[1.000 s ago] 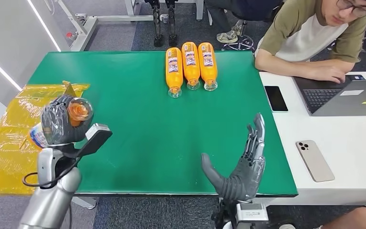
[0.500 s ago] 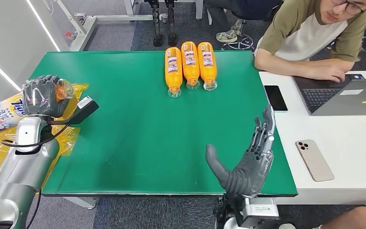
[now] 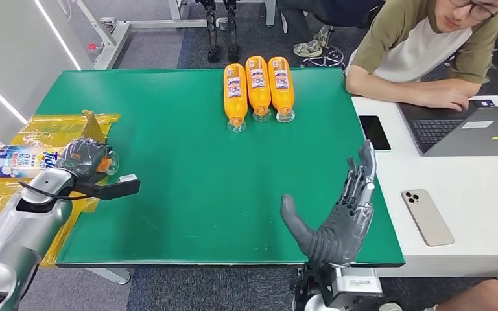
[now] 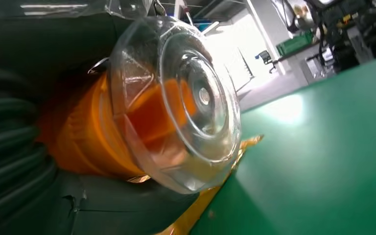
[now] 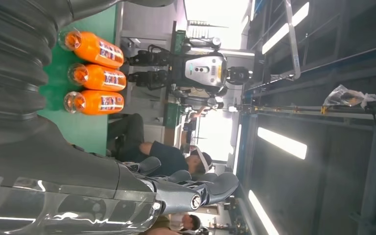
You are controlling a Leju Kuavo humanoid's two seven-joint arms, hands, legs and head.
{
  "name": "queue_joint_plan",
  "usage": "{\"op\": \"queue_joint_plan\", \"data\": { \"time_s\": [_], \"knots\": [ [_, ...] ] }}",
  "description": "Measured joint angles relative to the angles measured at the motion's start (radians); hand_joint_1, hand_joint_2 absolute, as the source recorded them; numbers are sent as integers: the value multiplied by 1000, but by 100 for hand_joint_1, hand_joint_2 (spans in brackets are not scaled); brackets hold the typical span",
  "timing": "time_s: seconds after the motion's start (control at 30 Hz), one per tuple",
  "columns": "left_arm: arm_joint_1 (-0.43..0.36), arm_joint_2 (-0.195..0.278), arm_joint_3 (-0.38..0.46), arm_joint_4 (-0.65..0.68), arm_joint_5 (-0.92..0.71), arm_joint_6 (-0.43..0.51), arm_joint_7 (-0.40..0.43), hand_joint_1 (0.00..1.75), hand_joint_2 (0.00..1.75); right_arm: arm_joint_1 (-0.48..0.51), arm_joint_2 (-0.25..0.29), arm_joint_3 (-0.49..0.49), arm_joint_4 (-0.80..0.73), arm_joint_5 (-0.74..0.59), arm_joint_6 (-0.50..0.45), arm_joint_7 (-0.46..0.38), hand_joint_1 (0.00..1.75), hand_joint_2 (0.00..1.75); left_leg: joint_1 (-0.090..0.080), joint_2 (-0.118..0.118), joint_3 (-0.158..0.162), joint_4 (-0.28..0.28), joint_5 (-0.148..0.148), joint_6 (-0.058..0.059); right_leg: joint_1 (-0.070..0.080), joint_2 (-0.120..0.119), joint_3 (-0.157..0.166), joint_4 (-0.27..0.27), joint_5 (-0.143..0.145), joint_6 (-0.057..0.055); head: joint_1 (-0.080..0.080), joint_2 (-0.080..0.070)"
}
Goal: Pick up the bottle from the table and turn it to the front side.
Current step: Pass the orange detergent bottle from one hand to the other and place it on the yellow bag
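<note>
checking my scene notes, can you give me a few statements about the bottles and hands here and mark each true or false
1. The left hand holds a bottle lying sideways. True.
2. Four bottles lie in the row at the table's far side. False: the row has three, side by side.
3. The right hand grips a bottle. False: it holds nothing, its fingers spread above the table's near edge.
4. The held bottle sits over the yellow sheet beside the table. True.
5. A phone lies on the white desk. True.
6. The held bottle's clear cap points away from the table. False: the cap end faces the table, the base points outward.
</note>
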Motion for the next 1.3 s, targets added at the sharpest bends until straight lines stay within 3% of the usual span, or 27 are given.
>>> {"op": "queue_joint_plan", "data": {
  "time_s": [0.3,0.67,0.7,0.83,0.97,1.3],
  "knots": [
    [26,20,-46,33,-11,0,-3,175,175,3,0,0,-1,0,0,-2,0,175,0,0,0,0,0,0,0,0,0,0,0,0,0,0],
    [82,4,-69,51,22,27,-36,171,175,7,0,1,-10,16,0,30,0,175,0,0,0,0,0,0,0,0,-1,0,-1,0,0,0],
    [84,1,-70,52,22,27,-36,163,175,8,0,1,-11,18,0,30,0,175,0,0,0,0,0,0,0,0,-1,0,0,0,0,0],
    [89,-14,-72,56,23,32,-34,13,175,10,0,1,-13,20,0,31,0,175,0,0,0,0,0,0,0,0,0,0,0,0,0,0],
    [97,-30,-72,57,51,56,-33,2,175,12,-1,1,-14,21,1,38,0,175,0,0,0,0,0,0,0,-1,0,0,0,0,0,0],
    [100,-46,-69,57,94,83,-27,0,175,32,-15,7,-13,9,0,18,0,175,0,0,0,0,0,0,0,-1,0,0,-1,-1,0,0]
  ]
}}
